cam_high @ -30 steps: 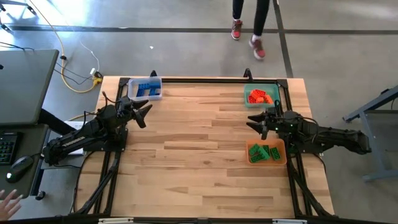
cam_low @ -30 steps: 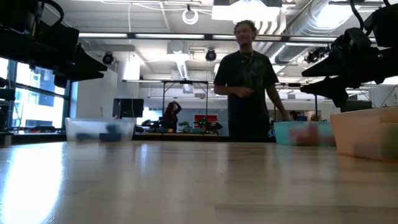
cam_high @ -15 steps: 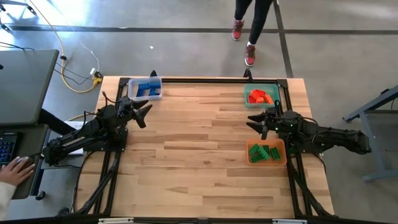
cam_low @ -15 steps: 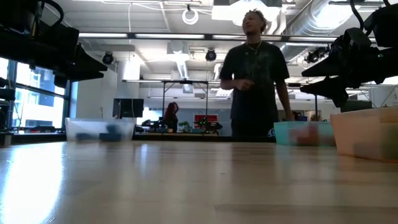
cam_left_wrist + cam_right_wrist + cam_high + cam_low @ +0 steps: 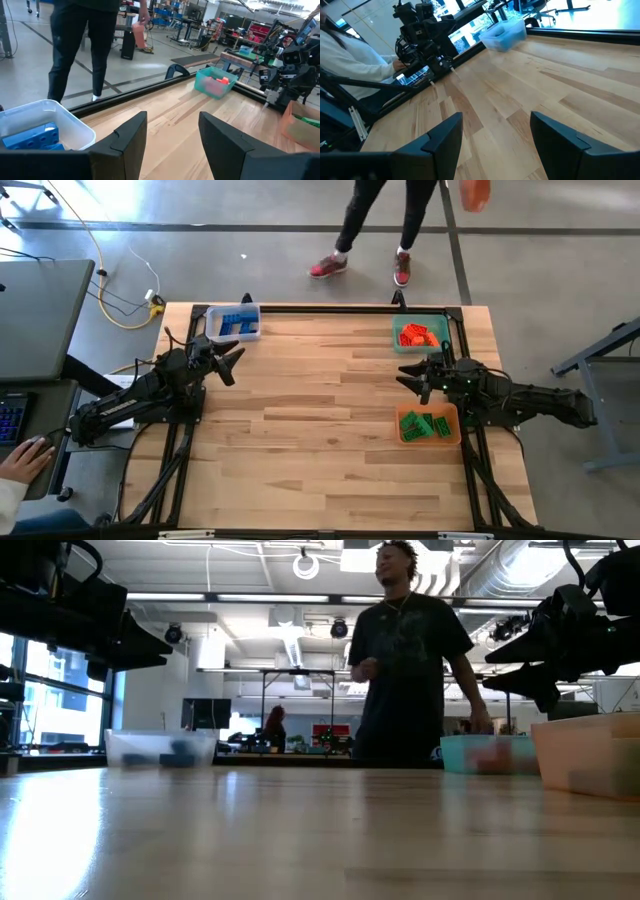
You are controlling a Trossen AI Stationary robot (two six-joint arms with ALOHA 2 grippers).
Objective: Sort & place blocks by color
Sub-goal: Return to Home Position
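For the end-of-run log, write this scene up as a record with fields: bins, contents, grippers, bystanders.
clear bin: table's far left corner, holds blue blocks
teal bin: far right, holds red blocks
orange bin: right edge, nearer than the teal bin, holds green blocks
sorting: every block in view lies in a bin
left gripper: open, empty, raised near the clear bin
right gripper: open, empty, raised between teal and orange bins
person: beyond the far edge

A wooden tabletop (image 5: 320, 430) is seen carrying three bins. A clear bin (image 5: 213, 330) is set at its far left corner, a teal bin (image 5: 444, 330) at the far right, and an orange bin (image 5: 430, 440) on the right edge, nearer. A person (image 5: 410, 670) is seen on the concrete floor (image 5: 250, 260) beyond the far edge.
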